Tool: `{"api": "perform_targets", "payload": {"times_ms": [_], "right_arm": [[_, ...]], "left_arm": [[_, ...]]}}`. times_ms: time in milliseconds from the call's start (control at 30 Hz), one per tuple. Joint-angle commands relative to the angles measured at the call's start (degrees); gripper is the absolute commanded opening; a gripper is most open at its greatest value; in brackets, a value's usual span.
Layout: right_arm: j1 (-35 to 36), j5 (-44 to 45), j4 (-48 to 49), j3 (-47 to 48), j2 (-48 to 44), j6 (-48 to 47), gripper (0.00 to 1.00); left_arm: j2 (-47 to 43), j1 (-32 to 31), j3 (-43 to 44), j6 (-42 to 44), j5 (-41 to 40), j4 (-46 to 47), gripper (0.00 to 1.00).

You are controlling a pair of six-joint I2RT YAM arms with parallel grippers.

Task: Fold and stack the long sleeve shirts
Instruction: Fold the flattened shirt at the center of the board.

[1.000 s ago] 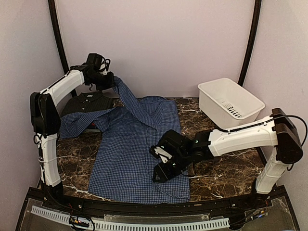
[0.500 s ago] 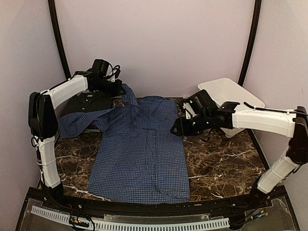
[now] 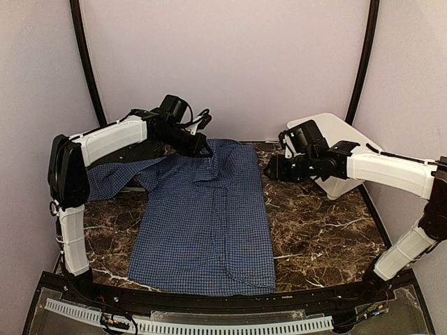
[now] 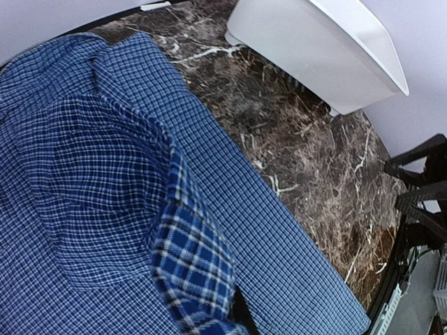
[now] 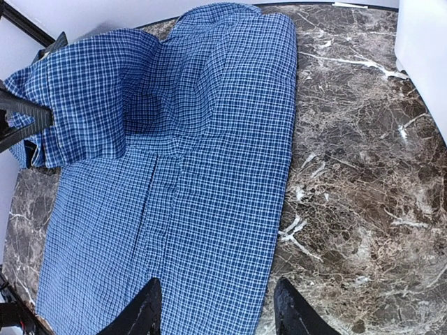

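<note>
The blue shirt with fine white check [image 3: 206,223] lies flat on the dark marble table, collar to the back. My left gripper [image 3: 202,147] is well above the collar area and is shut on the shirt's right sleeve [image 4: 188,258], which is folded over onto the body. The other sleeve [image 3: 112,178] trails to the left. My right gripper [image 3: 271,169] is open and empty, its fingertips [image 5: 150,307] spread over the shirt's right edge [image 5: 279,174]. The dark check shirt [image 3: 135,184] lies at the back left, mostly hidden by the sleeve and my left arm. The red shirt is almost out of view.
A white plastic basket [image 3: 334,120] stands at the back right, partly behind my right arm; it also shows in the left wrist view [image 4: 328,49]. Bare marble [image 3: 321,230] lies right of the shirt. Black frame posts [image 3: 363,63] rise at the back corners.
My left gripper carried the sleeve right and down onto the shirt's body. My right gripper left the shirt's lower right part and moved up and back toward the basket.
</note>
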Motion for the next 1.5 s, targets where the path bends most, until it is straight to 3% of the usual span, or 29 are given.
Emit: {"api": "perform_targets", "payload": {"times_ms": [0, 233, 833, 1333, 1467], "right_arm": [[-0.2, 1.2, 2.2, 1.0, 1.3, -1.1, 0.52], [-0.2, 0.8, 3.0, -0.7, 1.3, -0.8, 0.51], [-0.2, 0.4, 3.7, -3.2, 0.8, -0.4, 0.51], [-0.2, -0.4, 4.0, -4.5, 0.5, -0.2, 0.52], [-0.2, -0.4, 3.9, -4.8, 0.3, -0.2, 0.52]], "left_arm": [[0.3, -3.2, -0.8, 5.1, 3.5, -6.0, 0.01], [2.6, -7.5, -1.9, 8.4, 3.0, -10.5, 0.03], [7.2, -16.4, -1.9, 5.9, 2.0, -8.4, 0.04], [8.4, -20.0, -2.9, 5.8, 2.5, -8.2, 0.04], [8.9, -20.6, -3.3, 5.6, 3.2, -7.9, 0.08]]}}
